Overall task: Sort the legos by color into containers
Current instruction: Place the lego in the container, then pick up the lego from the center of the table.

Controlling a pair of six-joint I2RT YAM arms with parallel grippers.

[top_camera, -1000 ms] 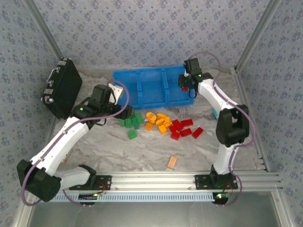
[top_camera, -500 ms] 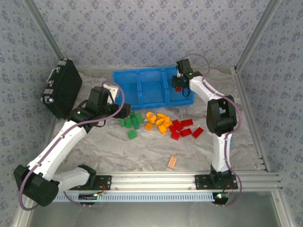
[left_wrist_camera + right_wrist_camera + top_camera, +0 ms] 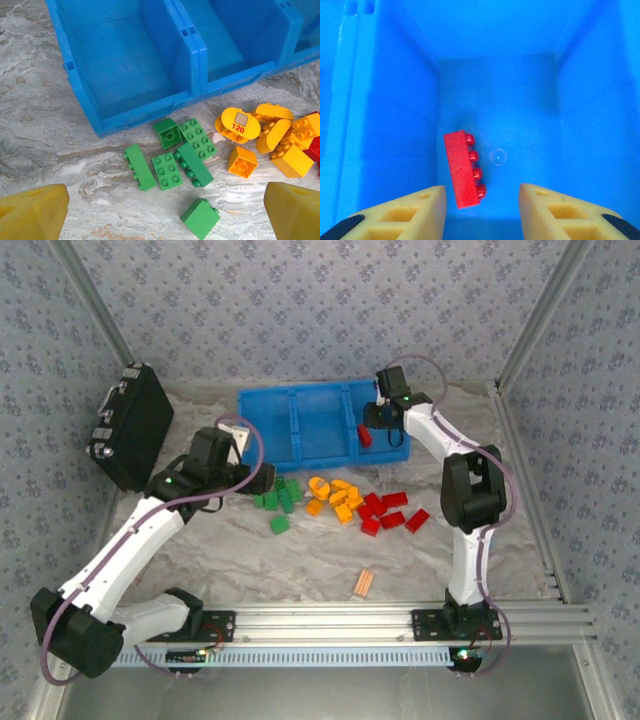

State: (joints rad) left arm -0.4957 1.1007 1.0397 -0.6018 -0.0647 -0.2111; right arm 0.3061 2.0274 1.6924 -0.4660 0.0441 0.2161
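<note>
The blue bin (image 3: 300, 400) of three containers stands at the back of the table. My right gripper (image 3: 378, 424) hangs over its right container, jaws open (image 3: 482, 212). A red lego (image 3: 464, 170) lies free inside that container (image 3: 590, 100), close to the left finger (image 3: 410, 210) and clear of the other; from above this red lego (image 3: 365, 435) shows by the divider. In front of the bin lie green legos (image 3: 278, 497), orange-yellow legos (image 3: 337, 495) and red legos (image 3: 385, 512). My left gripper (image 3: 262, 480) hovers open (image 3: 165, 212) above the green legos (image 3: 167, 171), holding nothing.
A black case (image 3: 130, 425) leans at the back left. A pale orange striped flat piece (image 3: 364, 583) lies near the front rail. One green brick (image 3: 200, 217) sits apart, nearest my left fingers. The left and middle containers (image 3: 125, 55) hold nothing.
My right gripper moved left over the right container and opened, letting the red lego go into it. The left arm shifted slightly to the left, still open.
</note>
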